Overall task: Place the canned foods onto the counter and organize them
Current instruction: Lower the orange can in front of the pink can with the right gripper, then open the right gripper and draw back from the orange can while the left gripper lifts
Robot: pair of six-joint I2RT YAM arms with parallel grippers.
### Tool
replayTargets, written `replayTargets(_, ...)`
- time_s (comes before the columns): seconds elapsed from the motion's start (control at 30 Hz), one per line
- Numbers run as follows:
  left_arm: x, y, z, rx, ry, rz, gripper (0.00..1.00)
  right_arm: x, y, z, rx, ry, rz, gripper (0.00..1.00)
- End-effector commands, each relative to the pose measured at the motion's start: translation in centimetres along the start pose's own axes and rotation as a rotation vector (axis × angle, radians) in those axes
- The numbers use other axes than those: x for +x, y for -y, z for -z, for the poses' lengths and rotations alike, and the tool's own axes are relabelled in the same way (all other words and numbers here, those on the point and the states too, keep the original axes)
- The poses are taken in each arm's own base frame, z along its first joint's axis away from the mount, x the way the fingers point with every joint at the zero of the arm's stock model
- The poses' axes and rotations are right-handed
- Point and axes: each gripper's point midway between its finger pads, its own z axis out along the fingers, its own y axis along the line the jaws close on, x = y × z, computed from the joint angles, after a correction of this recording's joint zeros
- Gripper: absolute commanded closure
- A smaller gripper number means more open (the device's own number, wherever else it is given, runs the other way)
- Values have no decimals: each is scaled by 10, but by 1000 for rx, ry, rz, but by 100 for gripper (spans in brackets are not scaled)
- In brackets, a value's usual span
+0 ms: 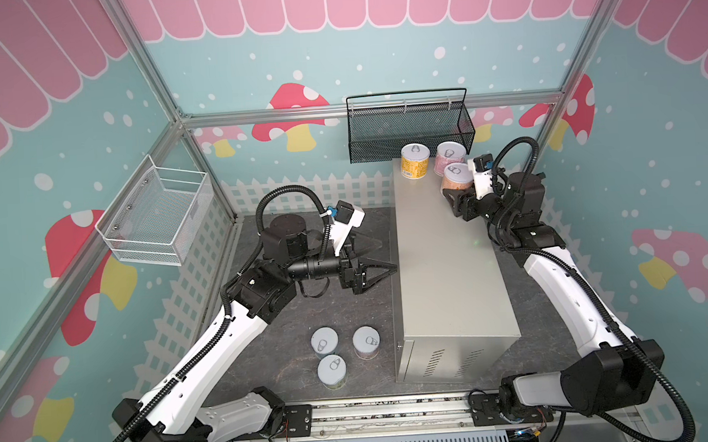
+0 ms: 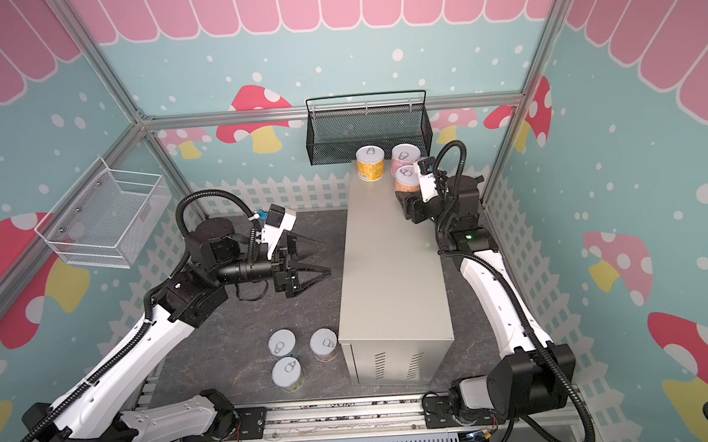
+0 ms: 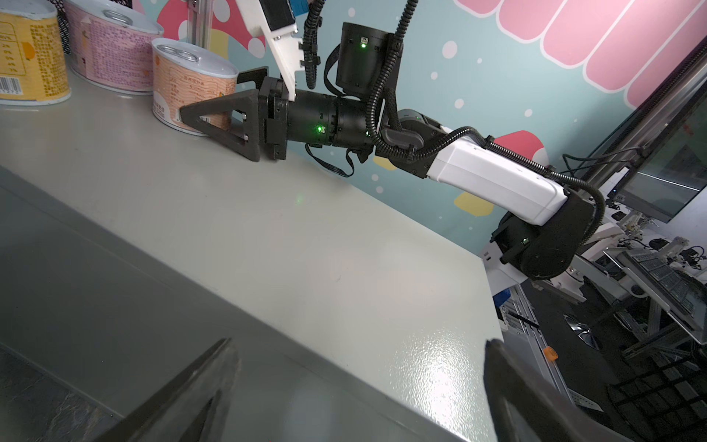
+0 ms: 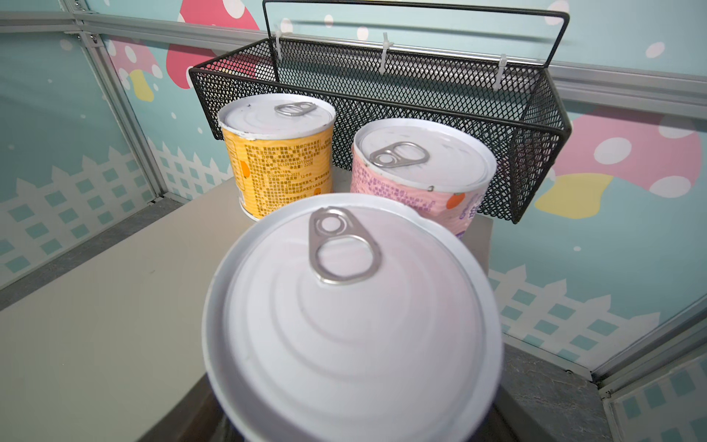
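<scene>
1. At the far end of the counter (image 1: pixel 446 267), the right gripper (image 3: pixel 202 95) is clamped on the orange can (image 1: pixel 457 174), one finger on each side of its label. The can is upright, at or just above the top; I cannot tell which.
2. If the jaws part while it hangs clear of the surface, it may drop and tip. If they open unevenly, a finger may drag it.
3. The pink can (image 1: pixel 450 156) sits just beside it, with the yellow can (image 1: pixel 415 160) next along. A forward shove would knock them toward the black mesh basket (image 1: pixel 410 131) behind.
4. The counter's right edge is near, so a sideways nudge on withdrawal could send the can off.
5. The left gripper (image 1: pixel 387 253) hangs wide and empty beside the counter's left wall, well apart from the three cans (image 1: pixel 366 342) on the dark tabletop (image 1: pixel 307 307). Reaching down for them, its arm could clip the counter.
</scene>
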Motion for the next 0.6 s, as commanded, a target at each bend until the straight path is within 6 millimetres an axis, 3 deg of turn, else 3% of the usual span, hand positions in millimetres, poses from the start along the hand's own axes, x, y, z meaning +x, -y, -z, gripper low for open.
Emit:
replayTargets(0.0,1,2,-2,18,-2,5,1,27,-1,-11,-26,-82,13,35)
replayTargets(0.37,2,1,-3,20,-6,9,1,30,0,-11,-20,-89,15,33)
replayTargets(0.57,2,1,-4,22,-7,10,1,26,-2,-8,-27,-79,17,21)
